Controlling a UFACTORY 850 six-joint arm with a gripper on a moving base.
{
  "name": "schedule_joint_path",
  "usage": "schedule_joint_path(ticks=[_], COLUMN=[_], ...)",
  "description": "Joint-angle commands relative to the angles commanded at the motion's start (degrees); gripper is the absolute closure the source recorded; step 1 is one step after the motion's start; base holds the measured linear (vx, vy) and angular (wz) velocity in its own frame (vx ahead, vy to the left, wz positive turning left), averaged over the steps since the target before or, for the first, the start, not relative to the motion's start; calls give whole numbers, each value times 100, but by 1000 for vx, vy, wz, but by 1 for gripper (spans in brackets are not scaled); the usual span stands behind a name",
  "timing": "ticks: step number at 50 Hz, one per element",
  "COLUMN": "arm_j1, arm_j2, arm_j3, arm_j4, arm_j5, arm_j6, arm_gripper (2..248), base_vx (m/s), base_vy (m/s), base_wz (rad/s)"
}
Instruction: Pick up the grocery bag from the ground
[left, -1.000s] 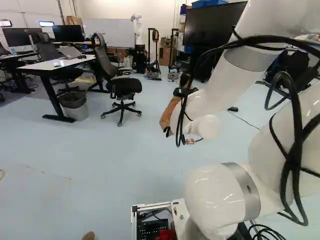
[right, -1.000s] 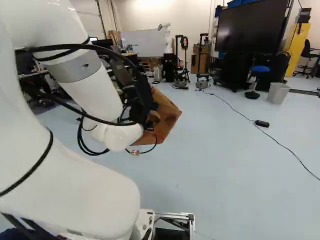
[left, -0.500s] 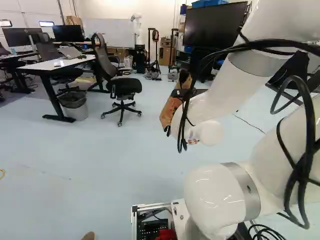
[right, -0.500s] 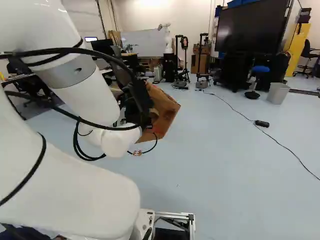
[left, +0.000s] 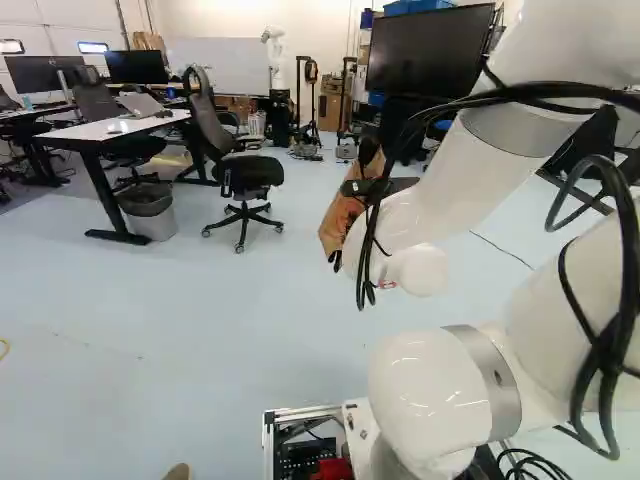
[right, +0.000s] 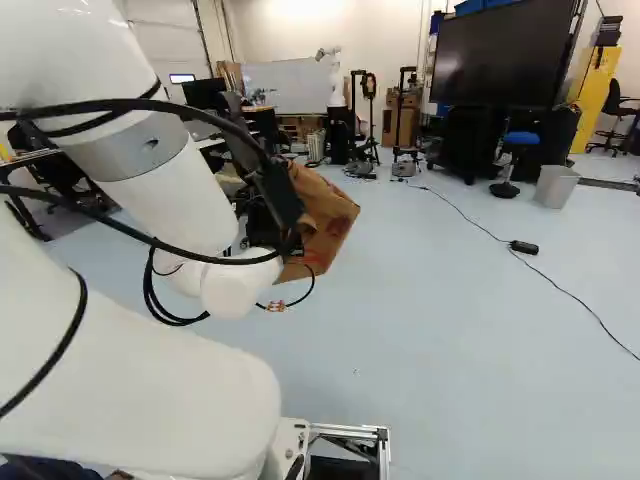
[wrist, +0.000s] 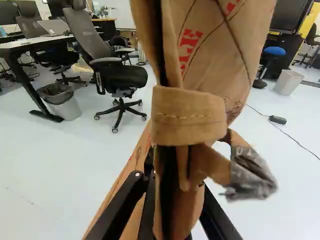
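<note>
The grocery bag (right: 330, 225) is at the end of the arm (left: 450, 190), ahead of the moving base and tilted. Its long axis slants: in the left base view the upper end leans right and the lower end left; in the right base view a broad side leans, with its upper corner to the right. Whether any of it touches the floor (right: 450, 380), I cannot tell.

The black gripper (right: 282, 200) is clamped on the bag, one finger on each side of the paper, as the wrist view shows.

The bag is brown paper, creased and bent, with red print. Only the wrist view shows the stitched, folded band (wrist: 189, 117) over the fingers and, beside it, a paper strap (wrist: 217, 165) ending in crumpled grey tape (wrist: 250, 175). The left base view gives just a narrow strip of bag behind the arm; the right base view opens up much more of its side.

Farther off to the left, the left base view shows a black office chair (left: 250, 175), a lined bin (left: 148, 210) and a desk (left: 115, 130) whole. To the right, the right base view adds a black block on a cord (right: 524, 247), a blue-topped stool (right: 521, 138) and a pale bin (right: 556, 187). Another robot (left: 275, 60) stands at the far wall.
</note>
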Motion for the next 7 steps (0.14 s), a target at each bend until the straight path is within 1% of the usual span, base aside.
schedule_joint_path(ticks=[7], arm_j1=[0], arm_j2=[0], arm_j3=[0], arm_j4=[0], arm_j5=[0], arm_j6=[0], arm_gripper=[230], base_vx=[0], base_vy=[0], base_wz=[0])
